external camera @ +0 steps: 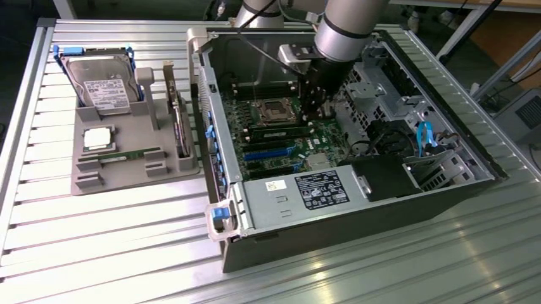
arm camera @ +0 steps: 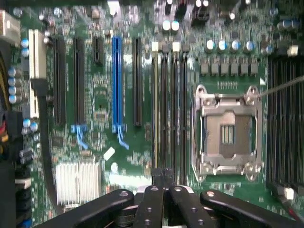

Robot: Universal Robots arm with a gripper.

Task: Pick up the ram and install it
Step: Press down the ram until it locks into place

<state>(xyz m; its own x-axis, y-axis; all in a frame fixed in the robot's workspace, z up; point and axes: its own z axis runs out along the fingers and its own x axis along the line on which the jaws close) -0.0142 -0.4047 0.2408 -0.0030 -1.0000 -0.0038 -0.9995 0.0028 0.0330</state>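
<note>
Item: the ram (external camera: 127, 155). A long, thin, narrow green circuit-board stick with a row of small dark chips along its face. It lies flat in a shallow slot of the grey parts tray (external camera: 85, 183), which sits on the slatted metal table (external camera: 101, 253) toward the exterior view's left, just beside the open computer case (external camera: 355, 215). It is well apart from the arm.

Same tray: a square silver processor chip (external camera: 97, 137) just behind the stick; a hard drive (external camera: 103, 88) in a blue-edged carrier at the far end; a dark expansion card (external camera: 177, 120) standing on edge along the side nearest the case.

Gripper (external camera: 315, 104): lowered inside the case over the motherboard (external camera: 292, 155), near the empty processor socket (external camera: 272, 111). In the wrist view the gripper (arm camera: 164, 173) has its two black fingertips (arm camera: 156, 175) pressed together, with nothing visible between them. They hang above the near end of the bank of black memory slots (arm camera: 168, 104), beside the metal-framed socket (arm camera: 228, 133).

Note: a thin yellow-green line (arm camera: 155, 104) runs the length of one memory slot; whether this is the edge of a seated stick or a part of the slot cannot be told.

Other board features: a blue expansion slot (arm camera: 116, 80) and a finned silver heatsink (arm camera: 78, 183).
</note>
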